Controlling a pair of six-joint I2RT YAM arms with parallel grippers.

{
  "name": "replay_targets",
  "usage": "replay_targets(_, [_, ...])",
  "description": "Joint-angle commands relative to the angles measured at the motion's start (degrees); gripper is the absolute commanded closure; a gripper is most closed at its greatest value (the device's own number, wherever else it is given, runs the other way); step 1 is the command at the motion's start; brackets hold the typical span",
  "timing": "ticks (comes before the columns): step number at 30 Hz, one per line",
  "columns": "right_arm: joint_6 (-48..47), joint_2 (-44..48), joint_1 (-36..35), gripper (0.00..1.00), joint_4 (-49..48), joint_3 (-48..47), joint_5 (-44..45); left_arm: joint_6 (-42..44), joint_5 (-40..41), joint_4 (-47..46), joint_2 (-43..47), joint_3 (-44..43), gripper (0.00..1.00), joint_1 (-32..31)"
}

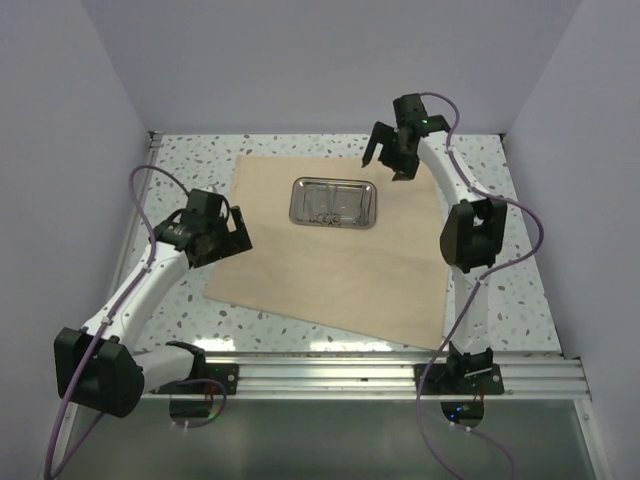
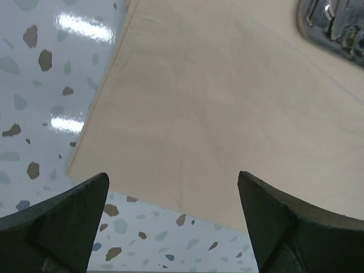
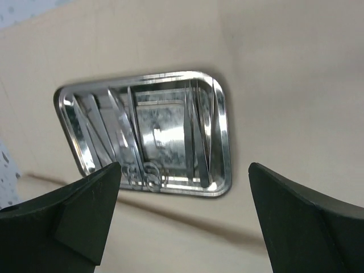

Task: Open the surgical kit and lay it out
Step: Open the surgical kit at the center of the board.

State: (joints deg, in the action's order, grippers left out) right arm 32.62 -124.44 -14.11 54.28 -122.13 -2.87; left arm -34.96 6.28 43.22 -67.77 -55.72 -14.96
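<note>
**Surgical kit (image 1: pixel 333 202) lies unwrapped and flat**

From above, the beige cloth (image 1: pixel 330 270) is spread as one large sheet over the speckled table (image 1: pixel 190 170), turned a little askew to the table's edges. The shiny steel tray (image 1: pixel 333 202) sits on the far half of the cloth. The left gripper (image 1: pixel 240 232) hangs over the cloth's left edge, its jaws apart and holding nothing. The right gripper (image 1: pixel 388 160) hovers above the cloth's far right corner, just beyond the tray, also spread and empty.

The left wrist camera looks down between the parted fingers of the left gripper (image 2: pixel 173 227) at the near left corner of the cloth (image 2: pixel 216 114), with bare table (image 2: pixel 34 114) beside it. A corner of the tray (image 2: pixel 335 28) shows at the upper right.

The right wrist camera shows the right gripper (image 3: pixel 185 222) wide open above the tray (image 3: pixel 224 136), well clear of it. Inside lie slim tweezers (image 3: pixel 196 136) along one side and ring-handled tools (image 3: pixel 145 170) along the other; I cannot tell scissors from forceps. Cloth (image 3: pixel 284 85) surrounds the tray.
</note>
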Motion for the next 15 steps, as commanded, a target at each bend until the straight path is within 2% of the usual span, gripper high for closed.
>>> replay_targets(1, [1.56,-7.55,2.59,0.02,0.04,-11.01,-5.90,-5.45,0.48,4.40,1.49,2.81,0.00,-0.33])
replay_targets(3, [2.09,-10.81,2.59,0.02,-2.59,-14.54,-6.62,-6.78,1.18,5.38,2.90,5.52,0.00,-0.33])
replay_targets(7, [2.89,-11.96,2.68,0.02,-11.28,-10.25,-8.55,-9.33,0.57,5.90,3.35,9.93,0.00,-0.33])
replay_targets(12, [3.68,-13.81,3.47,0.03,-11.13,-10.42,-8.73,-11.96,1.62,8.01,1.76,11.68,0.00,-0.42])
replay_targets(15, [3.59,-12.67,3.65,0.04,-12.27,-7.35,-8.73,-13.29,2.33,8.37,1.94,13.36,0.00,-0.42])
